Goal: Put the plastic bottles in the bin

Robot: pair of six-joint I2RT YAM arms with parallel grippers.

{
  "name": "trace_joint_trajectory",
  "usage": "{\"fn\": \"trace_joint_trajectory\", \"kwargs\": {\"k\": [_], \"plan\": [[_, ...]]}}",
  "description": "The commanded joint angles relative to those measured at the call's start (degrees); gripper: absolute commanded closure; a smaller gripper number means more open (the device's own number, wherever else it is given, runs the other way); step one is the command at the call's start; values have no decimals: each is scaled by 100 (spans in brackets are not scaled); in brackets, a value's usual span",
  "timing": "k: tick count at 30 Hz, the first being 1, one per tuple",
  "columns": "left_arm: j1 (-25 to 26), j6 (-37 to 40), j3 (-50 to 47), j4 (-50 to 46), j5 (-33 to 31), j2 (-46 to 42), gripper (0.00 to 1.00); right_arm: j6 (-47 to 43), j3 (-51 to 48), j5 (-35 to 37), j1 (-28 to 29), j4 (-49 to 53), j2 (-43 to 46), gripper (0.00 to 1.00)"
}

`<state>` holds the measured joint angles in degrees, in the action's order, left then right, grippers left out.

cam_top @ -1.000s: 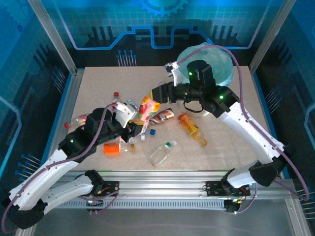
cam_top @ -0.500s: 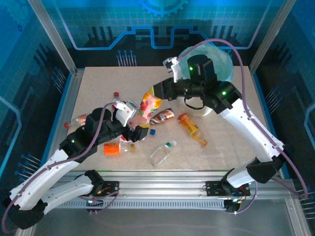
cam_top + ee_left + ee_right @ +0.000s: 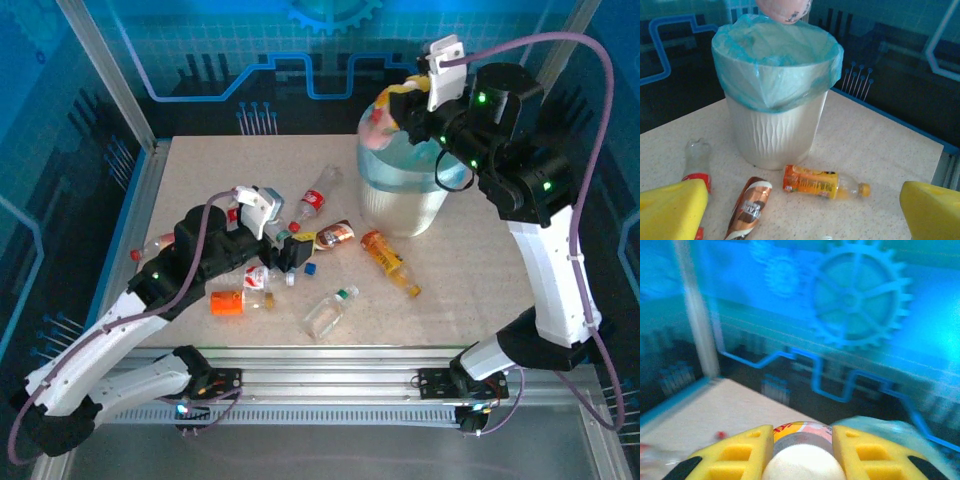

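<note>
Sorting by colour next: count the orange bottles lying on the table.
2. One orange bottle lies just in front of the bin; the orange-labelled bottle lies by the left arm, near the front edge. That arm may hide others.

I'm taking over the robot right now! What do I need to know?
Left gripper: open and empty, high over the table and its loose bottles.
Right gripper: shut on a pink bottle, held above the bin.
Done: that bottle is lifted but not yet dropped in.
Left: drop it in, then fetch the rest. The orange bottle, brown bottle and clear bottle lie near the bin, with several more on the table's left side.
</note>
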<state>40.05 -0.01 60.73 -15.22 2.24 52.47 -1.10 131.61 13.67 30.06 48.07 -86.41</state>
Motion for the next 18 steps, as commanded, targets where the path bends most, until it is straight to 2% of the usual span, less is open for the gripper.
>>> {"fn": "trace_joint_trajectory", "kwargs": {"k": [1, 5, 10, 18], "plan": [[-19, -120, 359, 325, 265, 182, 1, -606, 127, 1014, -478, 194, -288, 88], [-25, -130, 523, 340, 286, 430, 1, -618, -75, 1187, -825, 246, -474, 88], [-23, -304, 651, 346, 162, 725, 1, -1080, -310, 1904, -745, 294, -935, 90], [-32, -697, 743, 144, -223, 959, 1, -1119, -839, 2182, -773, 167, -1295, 86]]}}
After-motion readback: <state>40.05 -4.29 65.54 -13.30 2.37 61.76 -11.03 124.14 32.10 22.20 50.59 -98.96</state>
